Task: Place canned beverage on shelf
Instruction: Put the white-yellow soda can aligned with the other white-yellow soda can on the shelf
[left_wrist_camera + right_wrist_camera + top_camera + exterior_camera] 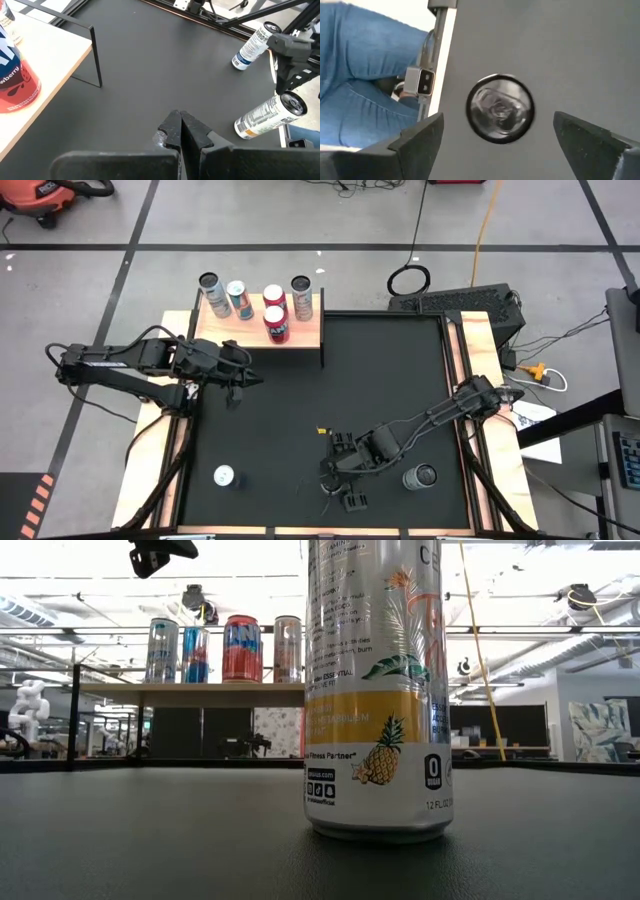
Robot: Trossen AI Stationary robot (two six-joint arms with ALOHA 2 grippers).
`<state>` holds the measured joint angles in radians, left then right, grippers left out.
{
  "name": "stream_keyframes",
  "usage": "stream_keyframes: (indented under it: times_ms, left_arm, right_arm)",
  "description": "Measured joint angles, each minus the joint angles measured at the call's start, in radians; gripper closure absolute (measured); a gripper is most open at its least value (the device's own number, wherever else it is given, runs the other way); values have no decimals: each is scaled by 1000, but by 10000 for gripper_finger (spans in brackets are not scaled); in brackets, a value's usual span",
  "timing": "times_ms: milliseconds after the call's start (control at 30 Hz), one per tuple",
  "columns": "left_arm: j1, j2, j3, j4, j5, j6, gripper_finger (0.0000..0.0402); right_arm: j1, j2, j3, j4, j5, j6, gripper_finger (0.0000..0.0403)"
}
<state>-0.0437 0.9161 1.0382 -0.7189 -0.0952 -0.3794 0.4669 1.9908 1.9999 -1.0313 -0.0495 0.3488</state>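
Shelf [258, 332]: standing at the far left of the tabletop [400, 380], carrying five cans [276, 325]; right hand [352, 470]: hanging wide open near the front edge, gripping nothing, looking straight down on a can top [500, 108] between its fingers [422, 132]; tall can [376, 690] (pineapple print) standing upright on the mat; another can [225, 476] standing front left; left hand [240, 385]: closed tight, empty, hovering just off the shelf.

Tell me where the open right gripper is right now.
In the high view, the right gripper hangs over the black mat's near edge, between two standing cans, open, directly above one.
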Motion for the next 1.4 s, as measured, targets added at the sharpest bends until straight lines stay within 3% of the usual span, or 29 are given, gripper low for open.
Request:
stream_keyframes:
  times_ms: [833, 1033, 1300, 1400]
  left_arm:
    - [0, 0, 0, -1, -33, 2, 401]
    - [0, 0, 0, -1, -43, 3, 401]
    - [0, 0, 0, -1, -45, 3, 401]
    - [0, 0, 0, -1, -58, 3, 401]
  right_arm:
    - [6, 71, -2, 10, -4, -33, 51]
    - [7, 69, 0, 11, -4, -22, 100]
    - [4, 69, 0, 28, 23, 48, 203]
    - [-2, 69, 0, 31, 23, 76, 207]
